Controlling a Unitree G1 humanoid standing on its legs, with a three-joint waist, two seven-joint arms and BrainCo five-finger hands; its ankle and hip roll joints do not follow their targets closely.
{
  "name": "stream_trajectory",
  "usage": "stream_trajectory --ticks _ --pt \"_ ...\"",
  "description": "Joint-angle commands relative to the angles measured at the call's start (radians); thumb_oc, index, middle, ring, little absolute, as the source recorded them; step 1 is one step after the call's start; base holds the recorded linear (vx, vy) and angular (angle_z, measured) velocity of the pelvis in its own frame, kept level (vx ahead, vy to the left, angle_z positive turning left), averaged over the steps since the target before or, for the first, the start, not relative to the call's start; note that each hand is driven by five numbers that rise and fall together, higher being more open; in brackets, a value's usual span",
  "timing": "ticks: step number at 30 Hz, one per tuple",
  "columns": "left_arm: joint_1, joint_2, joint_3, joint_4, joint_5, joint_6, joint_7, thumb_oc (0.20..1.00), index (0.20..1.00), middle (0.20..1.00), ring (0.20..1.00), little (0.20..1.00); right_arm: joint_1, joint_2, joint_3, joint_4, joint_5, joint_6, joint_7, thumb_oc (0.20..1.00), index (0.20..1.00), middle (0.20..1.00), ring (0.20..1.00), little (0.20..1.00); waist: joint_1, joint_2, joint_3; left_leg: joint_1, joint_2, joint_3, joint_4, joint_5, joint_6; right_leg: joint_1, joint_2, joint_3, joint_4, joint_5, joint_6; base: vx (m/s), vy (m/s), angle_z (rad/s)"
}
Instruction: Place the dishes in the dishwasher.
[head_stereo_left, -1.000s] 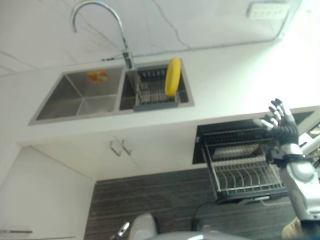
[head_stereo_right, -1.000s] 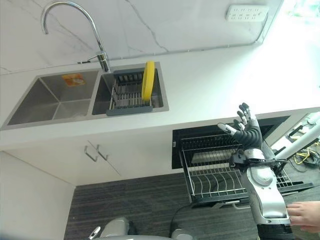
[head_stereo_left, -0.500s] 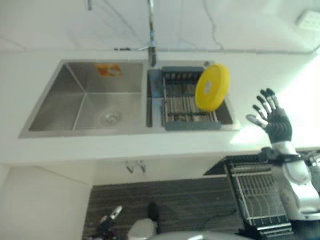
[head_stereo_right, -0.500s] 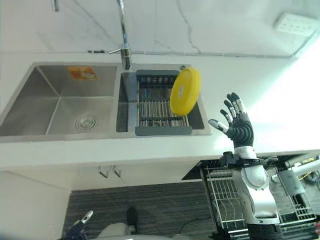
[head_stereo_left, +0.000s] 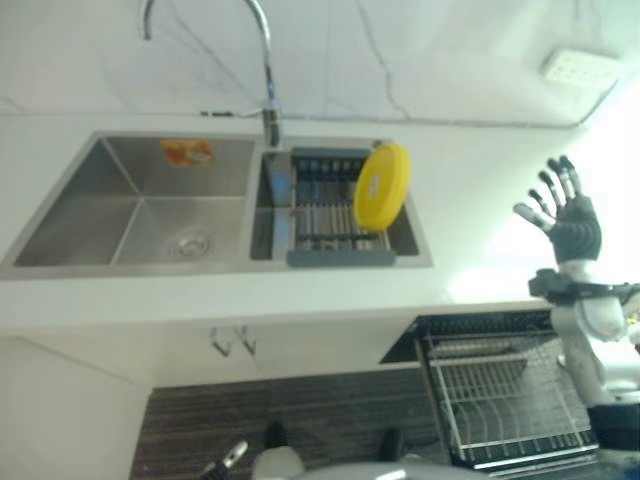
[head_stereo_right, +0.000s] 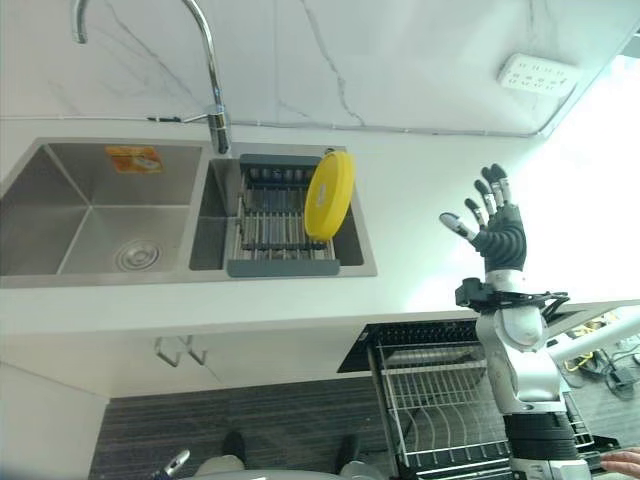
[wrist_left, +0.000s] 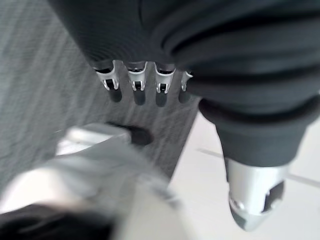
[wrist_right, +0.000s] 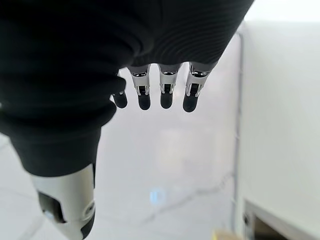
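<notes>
right hand raised over the white counter, fingers straight and spread, thumb out to the side, nothing in it. right wrist view agrees: fingertips extended in a row, only wall past them

left hand hangs low over the dark floor, fingers relaxed and roughly straight, holding nothing. it's well away from the sink, so I'd call it out of play for this grab

target: yellow plate standing on edge in the grey drying rack, which sits in the right basin of the steel sink, just beside the tap. plate is tilted, top rim leaning toward the robot's right, face angled toward the right hand's side

key relation: plate lies to the left of the right hand and slightly farther back on the counter, clear gap of bare counter between them, not touching. right hand is clearly the nearer one. plate's disc is close to vertical, so the fingers probably need to come in from the right and close across the upper rim rather than from above flat

dishwasher rack pulled out below the counter edge, directly under the right arm, looks empty. so judged from here: no dish loaded yet, reach to the plate is the step in hand

person's hand at the lower right corner of the right eye view, near the rack
</notes>
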Motion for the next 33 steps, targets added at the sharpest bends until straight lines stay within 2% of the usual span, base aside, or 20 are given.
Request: stream_trajectory --ticks 1,7,13,17,27,33 --pt "-0.072 0.032 0.023 0.023 0.038 -0.024 -0.007 1.0 1.0 1.0 1.0 1.0 -0.086 -0.017 -0.032 -0.014 0.044 -0.017 0.002 1.0 1.0 1.0 1.0 1.0 0.025 0.013 -0.011 0.024 -0.083 -0.013 0.012 -0.165 0.046 0.047 -0.068 -0.01 0.055 -0.039 0.033 0.03 -0.088 0.09" --pt "-0.076 0.035 0.009 0.045 0.044 -0.024 0.002 1.0 1.0 1.0 1.0 1.0 -0.178 -0.036 0.018 0.092 0.081 0.04 0.025 1.0 1.0 1.0 1.0 1.0 0.036 0.017 -0.03 0.042 -0.074 -0.02 0.007 -0.164 0.026 0.083 -0.049 -0.025 0.023 -0.051 0.014 0.04 -0.057 0.1" --pt "-0.092 0.05 -0.02 0.028 0.052 0.023 0.016 1.0 1.0 1.0 1.0 1.0 -0.356 -0.043 0.119 0.268 0.163 0.159 0.074 1.0 1.0 1.0 1.0 1.0 0.065 0.026 -0.048 0.058 -0.078 -0.042 0.007 -0.164 0.01 0.114 -0.045 -0.048 0.016 -0.069 -0.003 0.04 -0.019 0.13" --pt "-0.092 0.052 -0.047 0.02 0.042 0.034 0.031 1.0 1.0 1.0 1.0 1.0 -0.438 -0.059 0.142 0.373 0.222 0.206 0.085 1.0 1.0 1.0 1.0 1.0 0.084 0.032 -0.051 0.062 -0.08 -0.058 0.007 -0.163 0.004 0.126 -0.043 -0.061 0.016 -0.075 -0.007 0.02 0.001 0.1" --pt "-0.079 0.063 -0.065 0.007 0.023 0.054 0.038 1.0 1.0 1.0 1.0 1.0 -0.573 -0.14 0.179 0.576 0.241 0.267 0.105 1.0 1.0 1.0 1.0 1.0 0.123 0.032 -0.053 0.062 -0.085 -0.091 0.007 -0.157 -0.004 0.146 -0.042 -0.087 0.016 -0.08 -0.01 0.0 0.006 0.12" --pt "-0.091 0.067 -0.088 -0.007 0.006 0.07 0.047 1.0 1.0 1.0 1.0 1.0 -0.638 -0.182 0.215 0.726 0.26 0.347 0.157 1.0 1.0 1.0 1.0 1.0 0.144 0.027 -0.052 0.061 -0.087 -0.111 0.007 -0.154 -0.009 0.158 -0.04 -0.103 0.014 -0.081 -0.01 0.0 -0.003 0.09"
